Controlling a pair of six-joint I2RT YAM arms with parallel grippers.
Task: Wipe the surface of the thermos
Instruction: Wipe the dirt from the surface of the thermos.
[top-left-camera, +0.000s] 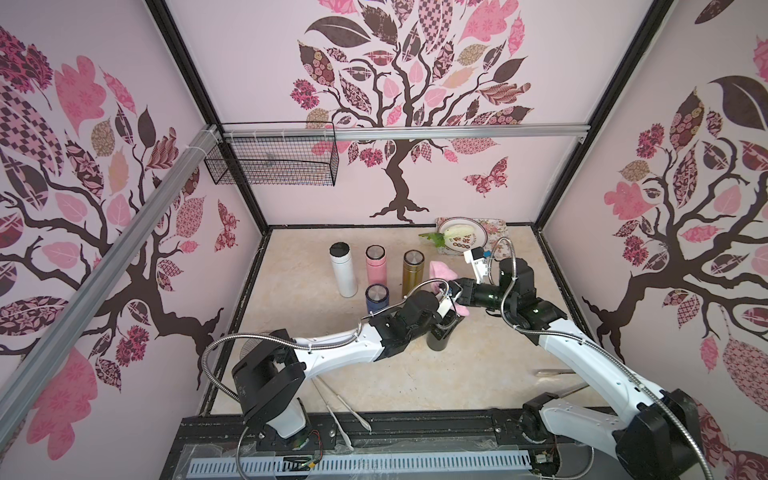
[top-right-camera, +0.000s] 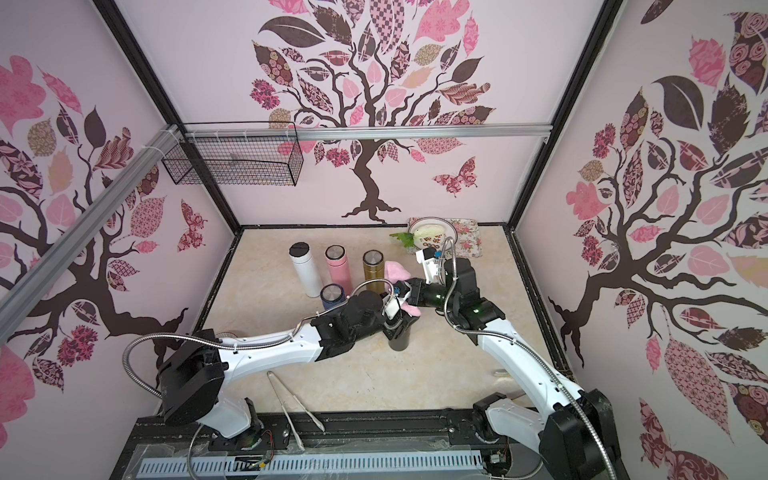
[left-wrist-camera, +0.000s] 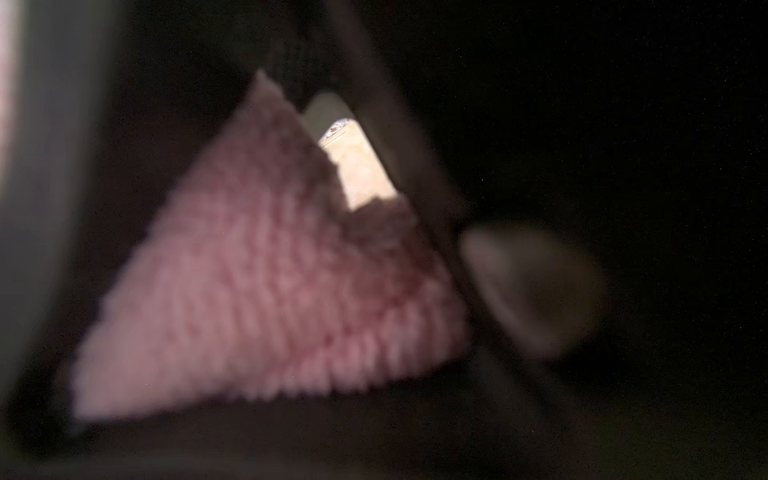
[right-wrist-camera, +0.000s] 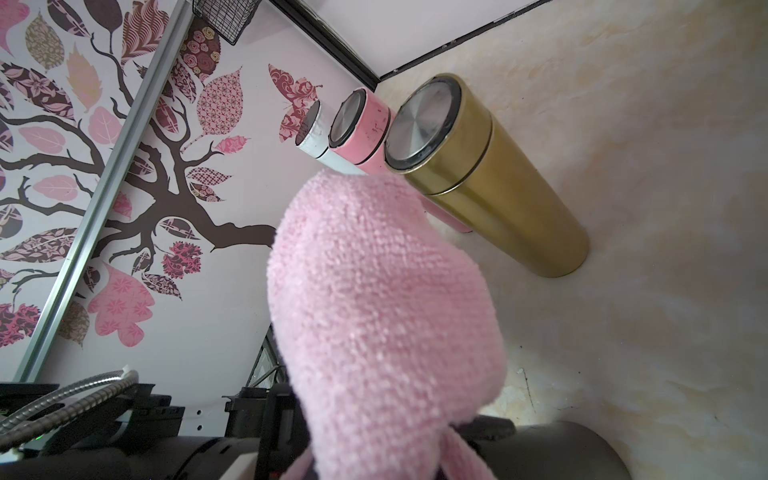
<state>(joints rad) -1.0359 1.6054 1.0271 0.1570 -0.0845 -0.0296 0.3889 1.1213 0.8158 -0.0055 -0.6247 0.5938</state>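
Observation:
A black thermos (top-left-camera: 438, 343) stands upright on the table in both top views, and my left gripper (top-left-camera: 446, 323) is shut round its upper part. Just behind and above it, my right gripper (top-left-camera: 455, 291) is shut on a fluffy pink cloth (top-left-camera: 442, 272), which hangs against the thermos top. In the right wrist view the cloth (right-wrist-camera: 382, 299) fills the middle and hides the jaws; the dark thermos body (right-wrist-camera: 561, 453) shows beside it. The left wrist view is dark and blurred, showing mainly the cloth (left-wrist-camera: 257, 270) close up.
White (top-left-camera: 344, 270), pink (top-left-camera: 377, 266), gold (top-left-camera: 412, 274) and dark blue (top-left-camera: 377, 297) thermoses stand in a group behind the left arm. A plate (top-left-camera: 482, 239) with a vegetable sits at the back right. Metal tongs (top-left-camera: 345, 411) lie near the front edge. A wire basket (top-left-camera: 274, 162) hangs on the wall.

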